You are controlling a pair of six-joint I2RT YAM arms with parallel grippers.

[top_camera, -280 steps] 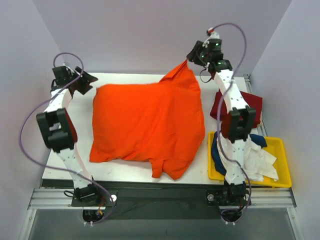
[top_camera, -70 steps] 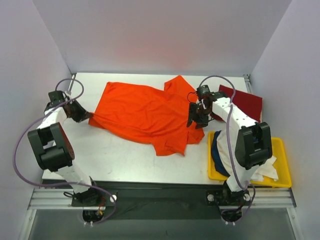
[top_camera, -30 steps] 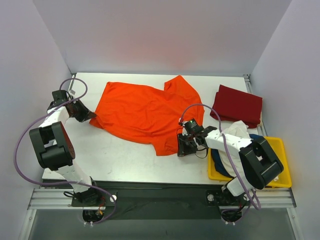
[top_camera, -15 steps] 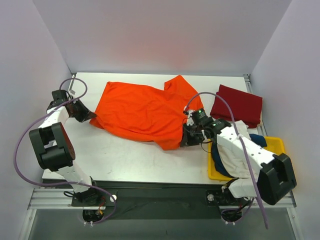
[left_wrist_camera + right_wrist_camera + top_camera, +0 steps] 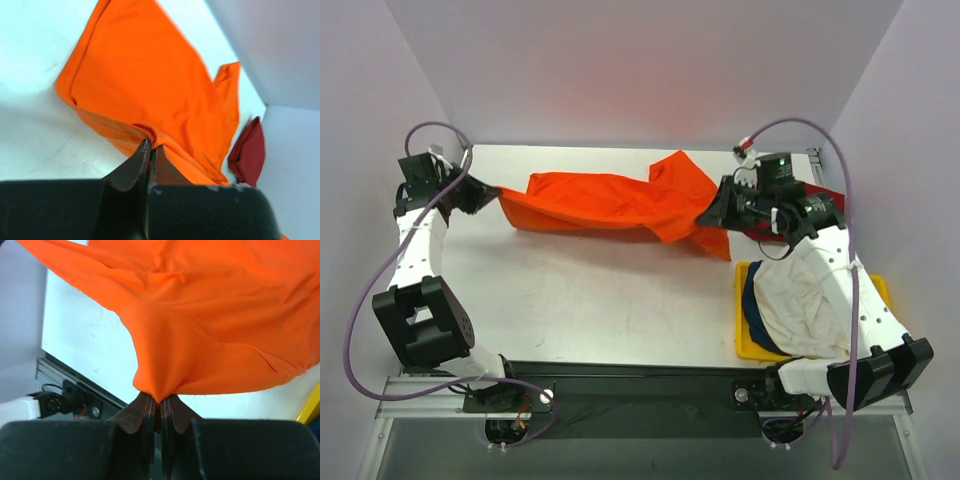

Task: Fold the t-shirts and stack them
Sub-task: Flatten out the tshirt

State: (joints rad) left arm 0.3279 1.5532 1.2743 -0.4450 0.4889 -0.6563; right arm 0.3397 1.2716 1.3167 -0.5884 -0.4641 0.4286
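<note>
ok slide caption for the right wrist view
Right gripper pinching a fold of the orange t-shirt over the table.

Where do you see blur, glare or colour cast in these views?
Top external: sharp, with an orange tint on the back wall above the orange t-shirt. Left wrist: table washed out, left end effector dark, soft. Right wrist: cloth crisp, right end effector dark.

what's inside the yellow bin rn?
In the yellow bin, navy cloth shows along the left edge with white cloth beside it. The right arm, with the right gripper shut on the orange t-shirt, crosses above and hides the rest of the contents.
</note>
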